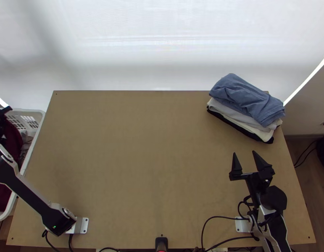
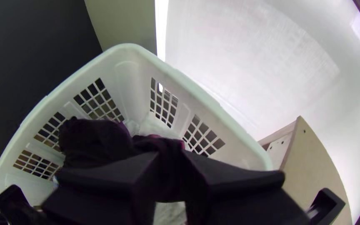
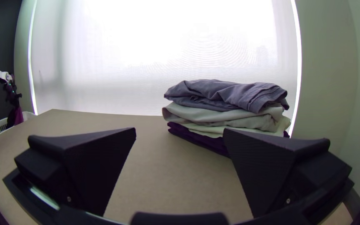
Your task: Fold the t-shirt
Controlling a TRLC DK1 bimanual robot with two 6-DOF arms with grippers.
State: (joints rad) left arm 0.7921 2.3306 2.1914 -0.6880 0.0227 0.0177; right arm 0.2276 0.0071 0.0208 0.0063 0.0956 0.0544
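Left gripper (image 1: 2, 112): over the basket, at the table's left; its jaws are closed together on dark shirt cloth.
Pinch: the shirt (image 2: 161, 146) lies right between the jaws, touching both, and bulges out beyond them to one side; which part of it is gripped, I cannot tell.
Shirt: bunched, dark purple to maroon, not laid out; it hangs at the basket, off the tabletop. How far down it reaches is hidden.
Basket (image 2: 126, 52): white plastic with grid openings, just beside the table's left edge; pale cloth (image 2: 157, 125) lies inside, below the shirt.
Right gripper (image 1: 243, 155): above the near right part of the table, jaws spread wide with nothing between them, pointing at the pile but apart from it; well apart from the shirt.
Pile: stacked at the table's far right corner, a blue garment (image 1: 246, 98) on top, light grey (image 1: 233, 112) and cream (image 1: 264, 134) ones under it, a dark one (image 1: 233, 124) at the bottom.
Table (image 1: 132, 159): light wood, with a white blind (image 1: 162, 46) behind its far edge.
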